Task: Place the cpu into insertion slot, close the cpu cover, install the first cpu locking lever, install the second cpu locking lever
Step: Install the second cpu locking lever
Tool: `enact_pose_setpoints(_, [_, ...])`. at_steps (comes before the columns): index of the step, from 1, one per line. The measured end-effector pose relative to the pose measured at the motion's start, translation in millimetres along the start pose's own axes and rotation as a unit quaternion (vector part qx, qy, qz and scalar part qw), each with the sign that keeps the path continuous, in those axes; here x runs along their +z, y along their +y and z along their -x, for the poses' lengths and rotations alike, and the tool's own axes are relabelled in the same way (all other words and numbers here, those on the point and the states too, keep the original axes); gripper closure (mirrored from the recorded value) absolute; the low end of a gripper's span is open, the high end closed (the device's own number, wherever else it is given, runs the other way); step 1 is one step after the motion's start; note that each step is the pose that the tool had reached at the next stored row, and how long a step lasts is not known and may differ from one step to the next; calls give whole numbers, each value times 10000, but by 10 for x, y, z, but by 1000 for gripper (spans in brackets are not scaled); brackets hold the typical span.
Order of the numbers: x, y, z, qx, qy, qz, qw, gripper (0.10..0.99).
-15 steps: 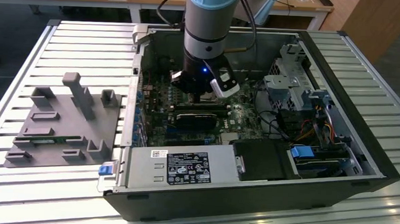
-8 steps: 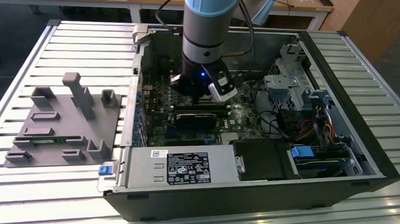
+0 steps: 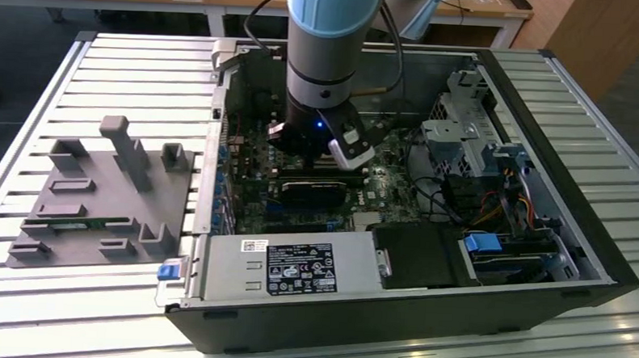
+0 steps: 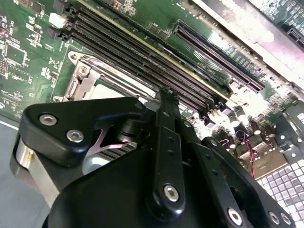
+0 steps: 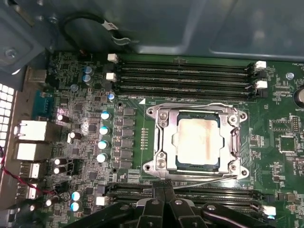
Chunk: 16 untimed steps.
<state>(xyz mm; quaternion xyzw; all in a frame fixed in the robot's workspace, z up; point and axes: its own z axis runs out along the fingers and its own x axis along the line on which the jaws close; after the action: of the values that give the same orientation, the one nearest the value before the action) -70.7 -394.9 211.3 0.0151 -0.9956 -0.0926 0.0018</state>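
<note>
The cpu [image 5: 197, 140] lies flat in the insertion slot [image 5: 240, 164], its silvery top showing through the square cut-out of the cpu cover [image 5: 164, 137], which is down over it. One thin locking lever [image 5: 194, 105] runs along the side by the memory slots, another [image 5: 204, 177] along the opposite side. My gripper [image 5: 164, 184] is shut, its tips together right at that second lever's end; whether they press it I cannot tell. In the second wrist view my gripper [image 4: 164, 92] stands beside the cpu [image 4: 107, 88] and the cover [image 4: 80, 80]. The arm [image 3: 322, 58] reaches down into the case.
Long black memory slots [image 5: 185, 71] flank the socket on two sides, with capacitors [image 5: 102, 142] beside it. The open computer case [image 3: 539, 100] holds a power supply [image 3: 294, 263] and drive cages [image 3: 462, 137]. A grey fixture [image 3: 103, 194] sits on the slatted table at the exterior view's left.
</note>
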Motion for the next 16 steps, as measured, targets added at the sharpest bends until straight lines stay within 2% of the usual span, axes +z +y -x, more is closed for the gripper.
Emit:
enact_pose_setpoints(3, [4, -1, 0, 0, -1, 19, 10000, 980])
enact_pose_setpoints(11, [8, -2, -1, 0, -1, 24, 10000, 980])
enact_pose_setpoints(16, [25, -5, -8, -1, -3, 74, 10000, 980])
